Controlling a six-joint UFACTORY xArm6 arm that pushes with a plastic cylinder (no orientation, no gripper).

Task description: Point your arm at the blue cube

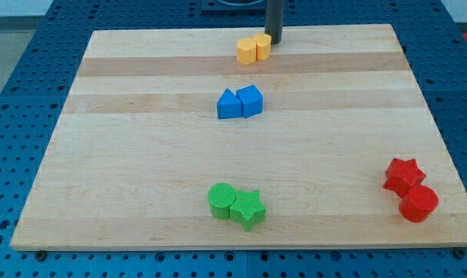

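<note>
- My tip (275, 41) stood near the view's top edge of the wooden board (140, 193), at the lower end of the dark rod (274, 19) that came down from the view's top.
- There were no jaws on this arm to be open or closed; it ended only in the straight rod.
- The tip sat just to the view's right of a pair of yellow blocks, close beside the right-hand one; whether it touched that block could not be told.
- The two yellow blocks (253, 49) stood pressed together; their exact shapes were hard to make out.
- The blue cube (251, 100) lay below the yellow pair, toward the middle of the board's upper half, well apart from the tip.
- A blue triangular block (228, 105) touched the cube on its left side in the view.
- A green cylinder (221, 200) and a green star (248, 208) sat together near the view's bottom, around the centre line.
- A red star (403, 176) and a red cylinder (418, 204) sat touching near the board's lower right corner.
- The board rested on a blue perforated table (32, 46).
</note>
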